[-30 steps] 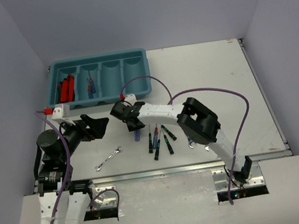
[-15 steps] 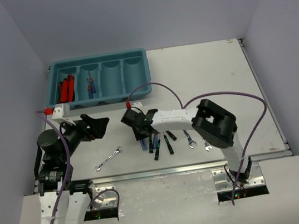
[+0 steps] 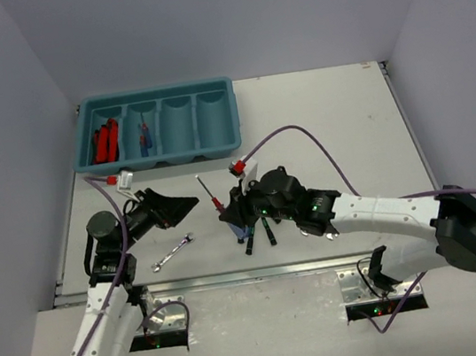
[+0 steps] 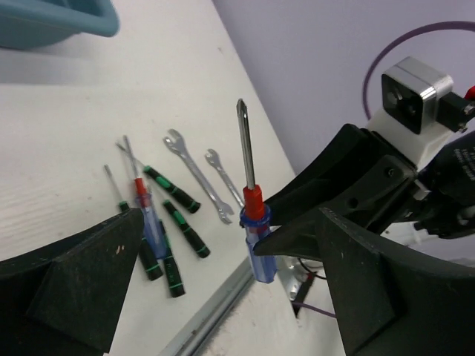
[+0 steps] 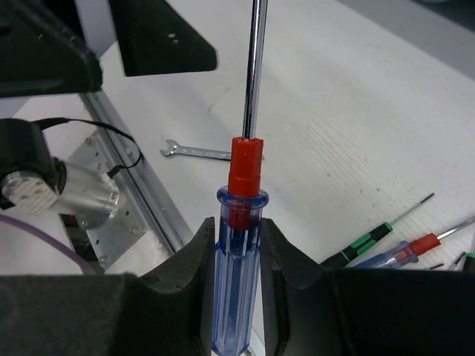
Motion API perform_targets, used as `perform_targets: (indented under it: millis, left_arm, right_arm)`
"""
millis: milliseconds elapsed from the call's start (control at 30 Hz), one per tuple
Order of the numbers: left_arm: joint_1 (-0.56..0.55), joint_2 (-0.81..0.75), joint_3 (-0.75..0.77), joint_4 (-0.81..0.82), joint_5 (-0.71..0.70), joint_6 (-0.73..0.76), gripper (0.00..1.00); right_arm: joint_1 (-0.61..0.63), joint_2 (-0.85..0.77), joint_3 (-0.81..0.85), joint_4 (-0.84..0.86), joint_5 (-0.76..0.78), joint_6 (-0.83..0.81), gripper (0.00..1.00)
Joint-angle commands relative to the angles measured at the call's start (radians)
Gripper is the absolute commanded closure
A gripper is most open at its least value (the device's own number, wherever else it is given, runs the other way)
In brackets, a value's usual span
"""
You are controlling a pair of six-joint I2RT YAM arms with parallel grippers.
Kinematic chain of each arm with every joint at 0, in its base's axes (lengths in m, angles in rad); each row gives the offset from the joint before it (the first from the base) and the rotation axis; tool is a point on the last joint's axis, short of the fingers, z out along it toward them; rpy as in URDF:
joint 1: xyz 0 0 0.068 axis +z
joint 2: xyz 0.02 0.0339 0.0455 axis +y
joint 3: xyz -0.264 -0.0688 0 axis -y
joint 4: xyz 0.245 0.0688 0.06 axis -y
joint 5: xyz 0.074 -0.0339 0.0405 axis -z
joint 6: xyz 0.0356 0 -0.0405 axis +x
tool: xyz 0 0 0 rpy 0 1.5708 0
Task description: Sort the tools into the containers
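The right gripper is clamped on the clear blue plastic handle of a screwdriver. Its matte black fingers press both flanks just below the red collar. The thin polished steel shaft stands nearly upright, and the left wrist view shows its cross-point tip. The tool is held above the white, faintly ribbed table, near its front edge. The left gripper hangs just beside it, its broad wedge-shaped black fingers spread wide with nothing between them. Under the right gripper lies a loose heap: a second red-and-blue screwdriver, several black-and-green screwdrivers with banded grips, and two flat silver wrenches side by side. A third wrench lies alone, nearer the left arm. At the far left of the table sits the glossy teal tray with its four round-ended compartments. Red-handled pliers fill the leftmost, and the next holds what looks like a red-and-blue screwdriver, too small to tell for sure.
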Motion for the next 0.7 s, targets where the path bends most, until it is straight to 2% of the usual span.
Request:
perform_targets:
  millis: [0,100,167,233,300,367,400,533,567,600,633,667]
  left_arm:
    - [-0.092,0.063,-0.006,0.411,0.054,-0.168,0.09]
    - [-0.188,0.088,0.000,0.412,-0.021,-0.139,0.22]
    - [-0.230,0.130,0.006,0.413,-0.053,-0.128,0.39]
    - [-0.239,0.162,0.012,0.431,-0.056,-0.128,0.49]
    - [-0.239,0.182,0.027,0.429,-0.067,-0.123,0.78]
    - [-0.240,0.202,0.059,0.399,-0.089,-0.106,0.95]
    - [-0.241,0.212,0.080,0.383,-0.102,-0.085,1.00]
    - [-0.239,0.269,0.187,0.271,-0.162,-0.011,1.00]
    - [-0.239,0.290,0.224,0.223,-0.182,0.017,1.00]
    - [-0.239,0.315,0.272,0.166,-0.230,0.062,1.00]
    - [-0.239,0.334,0.319,0.120,-0.289,0.095,1.00]
    - [-0.238,0.353,0.331,0.064,-0.357,0.133,1.00]
  right_arm:
    - [0.000,-0.069,-0.023,0.206,-0.120,-0.070,1.00]
    - [0.000,-0.082,-0.019,0.217,-0.136,-0.067,1.00]
    - [0.000,-0.088,-0.010,0.219,-0.150,-0.066,1.00]
    - [0.000,-0.085,-0.006,0.218,-0.169,-0.066,1.00]
    - [0.001,-0.083,-0.004,0.225,-0.184,-0.069,1.00]
    - [0.001,-0.087,-0.011,0.231,-0.178,-0.071,1.00]
    - [0.000,-0.088,-0.012,0.231,-0.172,-0.072,1.00]
    - [-0.002,-0.090,-0.017,0.226,-0.146,-0.080,1.00]
    - [-0.004,-0.095,-0.019,0.216,-0.122,-0.084,0.90]
    - [-0.008,-0.103,-0.020,0.187,-0.075,-0.083,0.65]
    - [-0.013,-0.112,-0.020,0.140,-0.026,-0.073,0.32]
    - [-0.019,-0.122,-0.020,0.092,0.032,-0.061,0.06]
